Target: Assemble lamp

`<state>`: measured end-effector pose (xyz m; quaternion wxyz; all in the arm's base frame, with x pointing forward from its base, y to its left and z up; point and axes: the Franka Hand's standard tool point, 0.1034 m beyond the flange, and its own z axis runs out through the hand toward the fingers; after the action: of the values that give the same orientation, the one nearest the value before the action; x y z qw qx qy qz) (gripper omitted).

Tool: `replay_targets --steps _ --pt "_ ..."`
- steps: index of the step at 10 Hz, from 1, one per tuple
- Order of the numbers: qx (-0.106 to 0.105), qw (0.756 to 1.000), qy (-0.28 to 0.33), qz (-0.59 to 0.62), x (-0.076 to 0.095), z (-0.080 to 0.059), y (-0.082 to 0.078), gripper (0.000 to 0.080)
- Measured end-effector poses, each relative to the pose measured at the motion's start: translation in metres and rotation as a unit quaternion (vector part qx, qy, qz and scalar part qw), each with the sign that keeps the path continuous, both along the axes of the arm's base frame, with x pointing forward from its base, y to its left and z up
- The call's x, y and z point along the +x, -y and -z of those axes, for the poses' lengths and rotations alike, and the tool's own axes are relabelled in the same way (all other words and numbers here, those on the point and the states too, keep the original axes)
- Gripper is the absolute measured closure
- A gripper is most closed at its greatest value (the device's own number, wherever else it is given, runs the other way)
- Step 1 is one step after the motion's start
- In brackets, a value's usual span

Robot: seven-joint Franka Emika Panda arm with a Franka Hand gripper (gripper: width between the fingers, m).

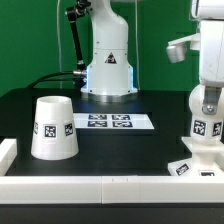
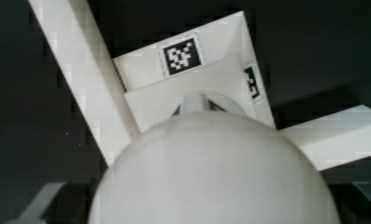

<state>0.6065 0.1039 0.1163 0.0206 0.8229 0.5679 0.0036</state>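
Exterior view, clock read from the marker board (image 1: 108, 122) on the black table (image 1: 120, 150). The shade (image 1: 55, 128) stood wide end down at 9 o'clock, well apart. The base (image 1: 197, 163) lay at 4 o'clock, near the white rail (image 1: 100, 183). The bulb (image 1: 204, 128) stood upright on it, with the claw (image 1: 205, 106) clamped round the bulb's head.

**Black table, white rail, green backdrop**

A matte black table (image 1: 40, 100) filled the scene, edged at the front by a raised white rail (image 1: 100, 186) that turned a corner at the exterior view's left. The marker board (image 1: 108, 121) lay flat mid-table. The backdrop (image 1: 30, 35) behind was bright green.
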Motion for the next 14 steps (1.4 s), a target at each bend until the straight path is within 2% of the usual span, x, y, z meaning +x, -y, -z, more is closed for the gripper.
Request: replay_targets --steps 2,4,8,11,14 --pt "0.006 0.997 0.003 0.079 -0.0005 0.0003 0.0017 0.0223" --pt "0.019 0.979 0.006 0.205 -0.0005 0.0005 0.0029 0.0223" --pt "0.025 0.94 0.008 0.34 -0.0003 0.001 0.0023 0.0222" --pt "0.027 0.906 0.009 0.422 -0.0005 0.0012 0.0019 0.0222" --pt "0.033 0.851 0.008 0.525 -0.0008 0.0012 0.0003 0.0222"
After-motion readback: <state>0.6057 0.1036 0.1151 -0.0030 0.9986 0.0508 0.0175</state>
